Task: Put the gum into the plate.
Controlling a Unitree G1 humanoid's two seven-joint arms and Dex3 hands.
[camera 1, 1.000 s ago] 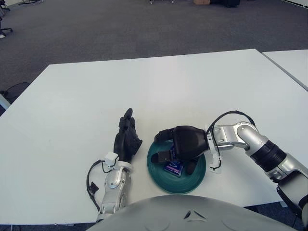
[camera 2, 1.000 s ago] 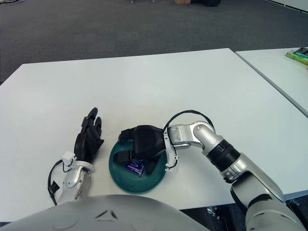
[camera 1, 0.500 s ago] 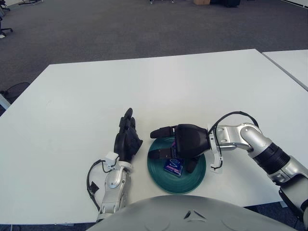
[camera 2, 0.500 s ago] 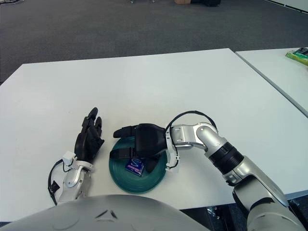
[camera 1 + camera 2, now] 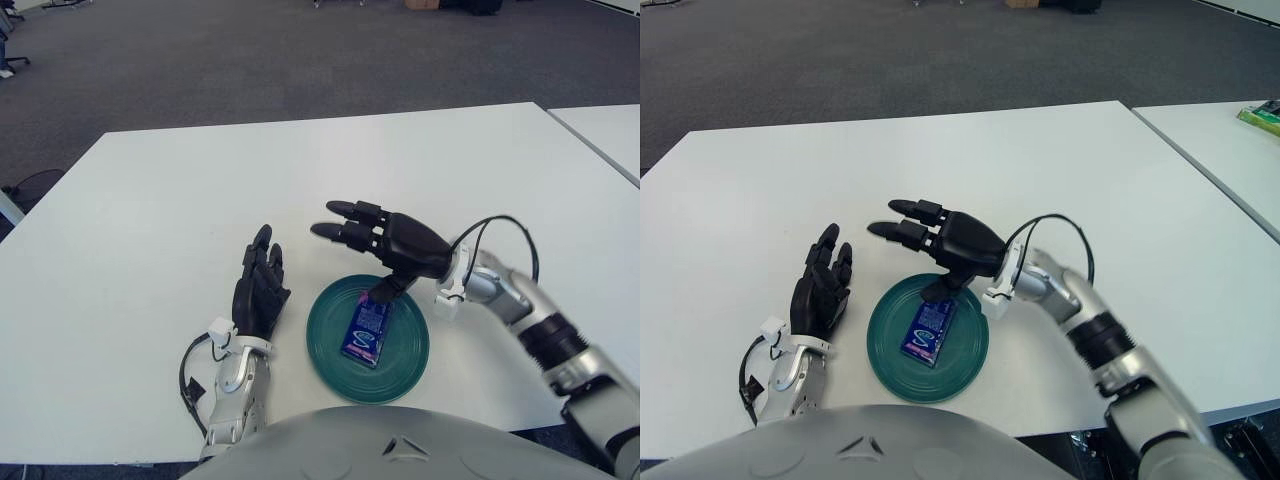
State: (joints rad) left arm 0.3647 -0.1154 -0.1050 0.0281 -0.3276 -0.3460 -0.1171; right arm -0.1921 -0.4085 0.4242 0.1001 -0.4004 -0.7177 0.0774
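Right hand overhangs plate far rim; left hand flanks plate's left; near rim unobstructed.

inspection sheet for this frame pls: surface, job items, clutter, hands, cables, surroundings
Surface: white table, bare apart from the job's things.
Job's things: green plate at the near edge; blue gum pack lies flat inside it, touched by nothing.
Clutter: nothing seen on this table.
Hands: right hand raised above the plate's far rim, fingers spread, holding nothing. Left hand shows left of the plate, fingers relaxed, idle.
Cables: black loop at the right wrist; black cable by the left forearm.
Surroundings: grey carpet beyond; second white table to the right with a green item at its far edge.
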